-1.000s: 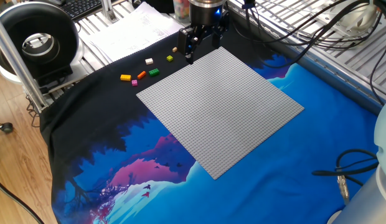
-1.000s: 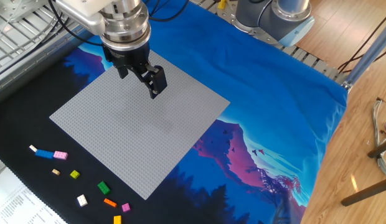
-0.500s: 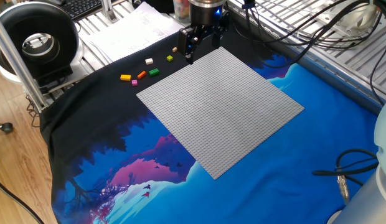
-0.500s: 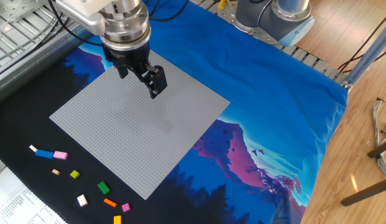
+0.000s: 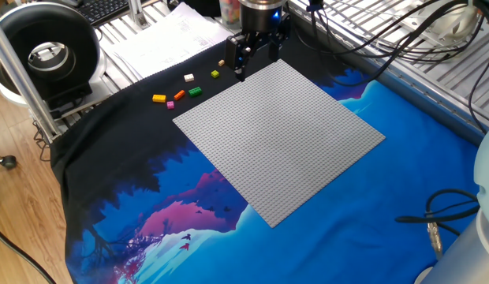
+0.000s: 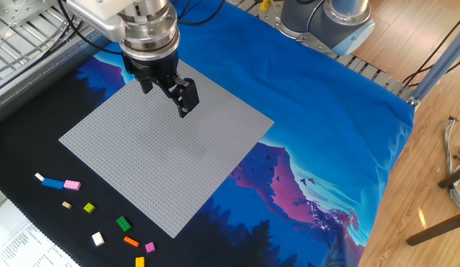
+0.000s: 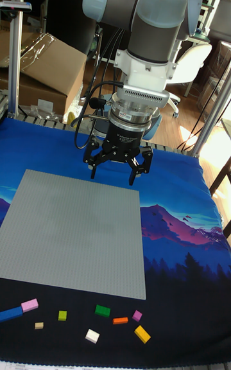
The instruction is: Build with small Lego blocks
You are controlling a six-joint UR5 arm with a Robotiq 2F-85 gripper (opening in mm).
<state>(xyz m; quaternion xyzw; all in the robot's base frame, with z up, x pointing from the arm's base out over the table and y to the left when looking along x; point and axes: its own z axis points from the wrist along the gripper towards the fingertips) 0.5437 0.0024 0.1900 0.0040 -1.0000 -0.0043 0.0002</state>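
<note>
Nothing moved in the last second: gripper [image 7: 113, 176] hangs above the baseplate [image 7: 70, 235], fingers spread wide, empty. The small Lego blocks [image 7: 102, 310] lie loose beside one baseplate edge; building not started.

No writing can be read from where I stand. The white printed sheets [image 5: 169, 39] lying past the black cloth carry rows of fine print, but it is too small and blurred to make out; the corner of paper [image 6: 22, 241] seen in the other fixed view is just as illegible. The small Lego blocks [image 7: 102, 310] are too tiny to tell any lettering.
</note>
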